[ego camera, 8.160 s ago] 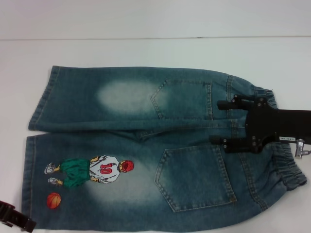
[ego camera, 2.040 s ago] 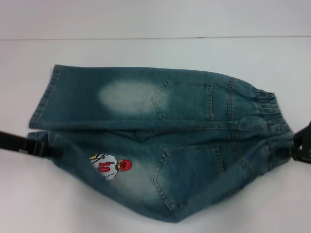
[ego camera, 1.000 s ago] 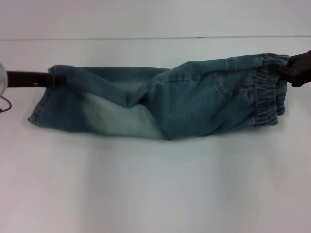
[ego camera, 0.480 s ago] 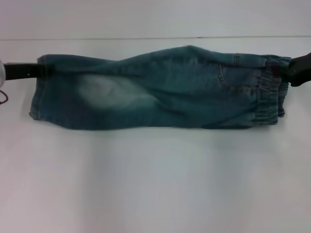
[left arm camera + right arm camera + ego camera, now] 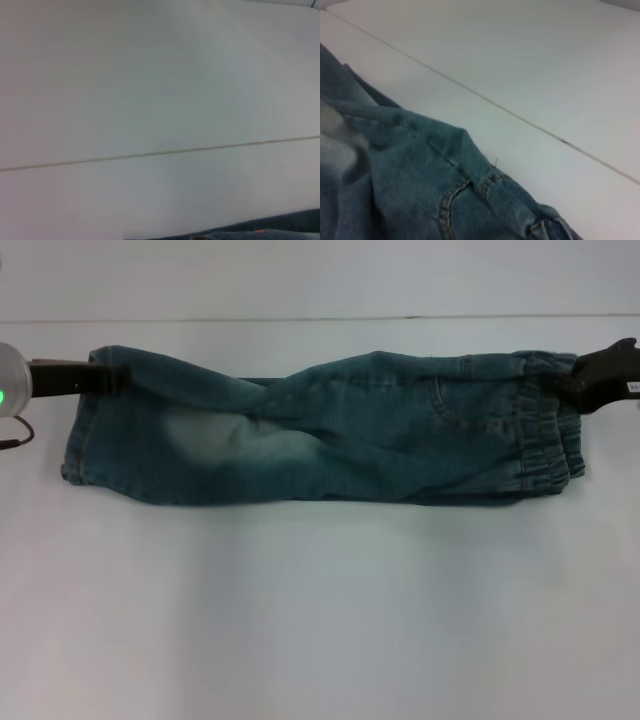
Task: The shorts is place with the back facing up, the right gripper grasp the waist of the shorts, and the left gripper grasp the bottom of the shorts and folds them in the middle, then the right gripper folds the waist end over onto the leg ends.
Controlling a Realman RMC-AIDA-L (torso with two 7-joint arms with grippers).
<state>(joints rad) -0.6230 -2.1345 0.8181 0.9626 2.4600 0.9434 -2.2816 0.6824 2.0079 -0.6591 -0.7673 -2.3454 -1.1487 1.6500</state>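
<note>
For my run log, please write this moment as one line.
stage: lengthwise fold laid | shorts: folded strip on table | left gripper: at leg-hem far corner | right gripper: at waistband far corner | next: waist onto leg ends

no readable text, folded shorts (image 5: 330, 430) show plain denim, print hidden

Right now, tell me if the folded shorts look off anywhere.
The denim shorts are folded lengthwise but not flat: a twisted ridge bunches across the middle. The left gripper holds the hem end, the right gripper the waistband corner.
</note>
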